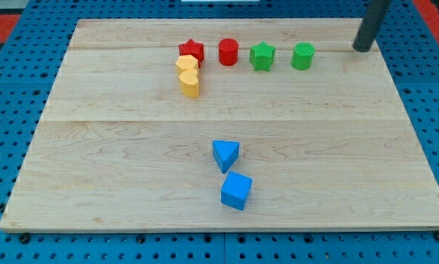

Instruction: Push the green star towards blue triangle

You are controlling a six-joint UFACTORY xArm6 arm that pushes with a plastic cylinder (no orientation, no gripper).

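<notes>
The green star (262,56) lies near the view's top, right of centre, between a red cylinder (228,52) and a green cylinder (302,56). The blue triangle (225,155) lies below the board's middle, well below the star. My tip (362,49) stands at the view's top right, to the right of the green cylinder and apart from every block. The rod runs up out of the view.
A red star (191,51) sits left of the red cylinder. A yellow hexagon (187,65) and a yellow heart (190,83) are stacked close below it. A blue cube (236,191) lies just below the blue triangle. The wooden board (95,161) rests on a blue pegboard.
</notes>
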